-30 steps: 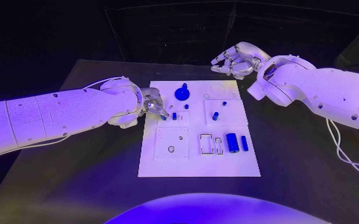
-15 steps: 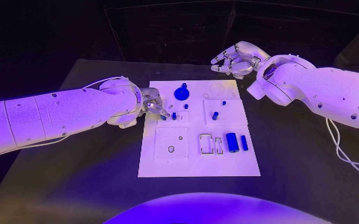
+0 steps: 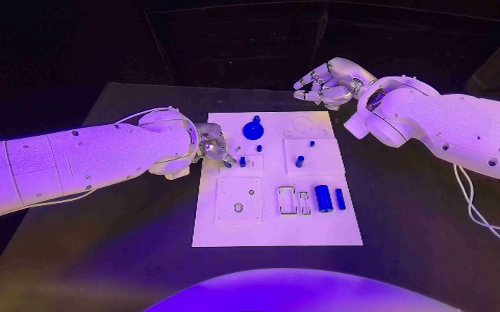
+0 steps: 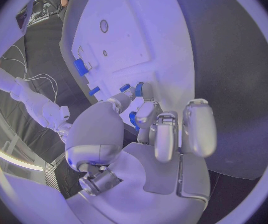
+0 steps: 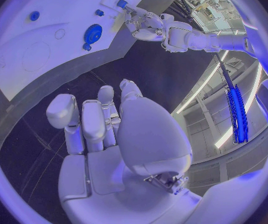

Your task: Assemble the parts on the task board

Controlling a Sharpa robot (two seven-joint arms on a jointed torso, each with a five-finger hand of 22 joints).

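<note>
At left edge of white plastic task board [image 3: 273,225], left hand [image 3: 214,146] apparently pinches small rigid blue peg [image 3: 242,161]; light, slippery, best gripped mid-shaft. Right hand [image 3: 328,84] curled, empty, beyond board.

I see white task board [image 3: 277,214] flat mid-worktop; blue parts on it: toothed gear [image 3: 253,131] far end, two cylinders [image 3: 324,198] right.

1. A black table [image 3: 125,254] fills the lower part of the head view; its far edge runs across under a dark backdrop.
2. The backdrop [image 3: 240,30] is black, with thin pale seams crossing it.
3. Violet light falls over the tabletop.
4. In the right wrist view, bright strip lights [image 5: 236,115] run along a ceiling.
</note>
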